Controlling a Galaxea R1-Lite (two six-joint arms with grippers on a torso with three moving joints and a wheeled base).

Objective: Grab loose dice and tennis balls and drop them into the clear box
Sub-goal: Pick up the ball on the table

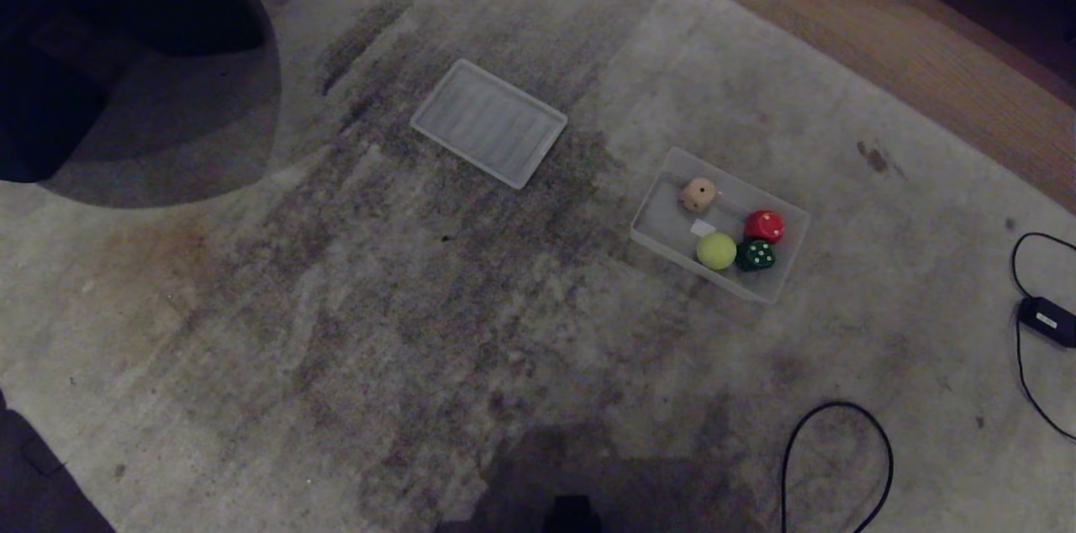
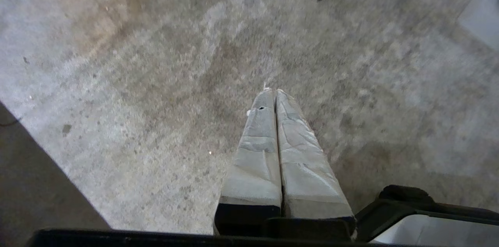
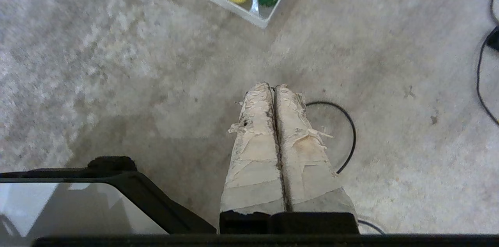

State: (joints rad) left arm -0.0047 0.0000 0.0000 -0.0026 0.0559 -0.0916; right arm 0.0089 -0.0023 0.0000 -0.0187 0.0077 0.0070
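A clear box sits on the worn grey carpet to the right of centre, turned at an angle. Inside it lie four things: a beige die toward the far left end, a red die at the far right, a green die with pale pips just in front of the red one, and a tennis ball touching or nearly touching the green die on its left. A small white scrap lies on the box floor between the beige die and the ball; what it is cannot be made out.

Well to the left and farther off, a flat ribbed lid rests on the carpet, apart from the box. A loop of black cable lies near, right of centre, and a black adapter with its cord sits at the right edge.

Neither arm appears in the head view. The left gripper hangs above bare carpet, its taped fingers pressed together and holding nothing. The right gripper likewise has its fingers closed flat on each other, empty, over the carpet on the near side of the box, with the cable loop just beneath it.
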